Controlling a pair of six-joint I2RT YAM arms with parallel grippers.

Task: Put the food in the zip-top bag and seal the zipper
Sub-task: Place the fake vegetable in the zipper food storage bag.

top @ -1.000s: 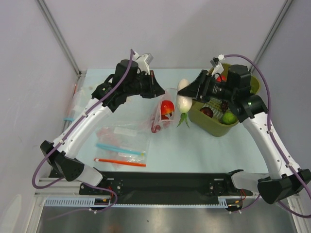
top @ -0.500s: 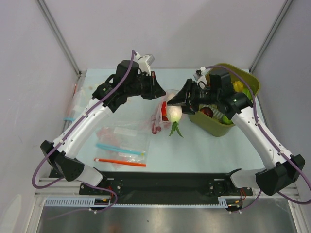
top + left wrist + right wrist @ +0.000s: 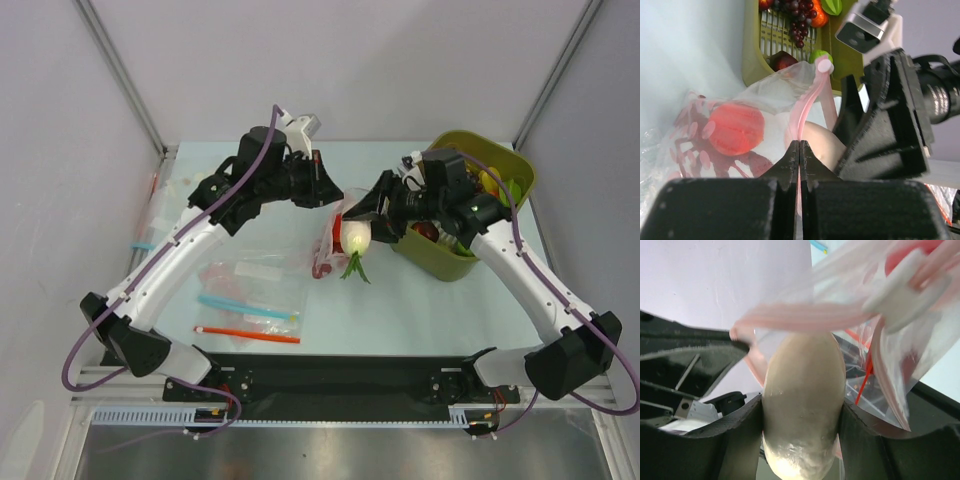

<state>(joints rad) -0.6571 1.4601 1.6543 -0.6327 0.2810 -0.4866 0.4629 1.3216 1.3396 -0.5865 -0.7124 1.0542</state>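
Seen from above, two robot arms meet over a pale worktop (image 3: 420,300). The left end effector (image 3: 325,192) is pressed shut on the pale pink zipper (image 3: 812,97) of a crinkly clear bag (image 3: 325,245), holding the mouth lifted while the rest of the bag sags to the worktop. Its wrist camera shows the two fingers closed flat together with the strip pinched between them. Inside the bag lie a round red tomato (image 3: 735,129) and, beside it, a red lobster (image 3: 692,127). The right end effector (image 3: 356,222) is clamped on a white radish (image 3: 355,238), one finger against each side of its body, the green top pointing toward the near edge. The radish sits right at the bag's mouth, just beside the left end effector, and in the right wrist view the pink strip crosses just past its white end — whether that end is already inside the bag cannot be told. A second ago the radish was held further right, next to the green bin (image 3: 505,152) of other toy foods. Half a second ago it had crossed to the bag, and now it is a little lower and closer in, with the right arm stretched further left. The left arm has shifted slightly right, its grip unchanged. Near the left arm, flat bags (image 3: 250,285) with blue and orange strips lie on the worktop — they have not moved.
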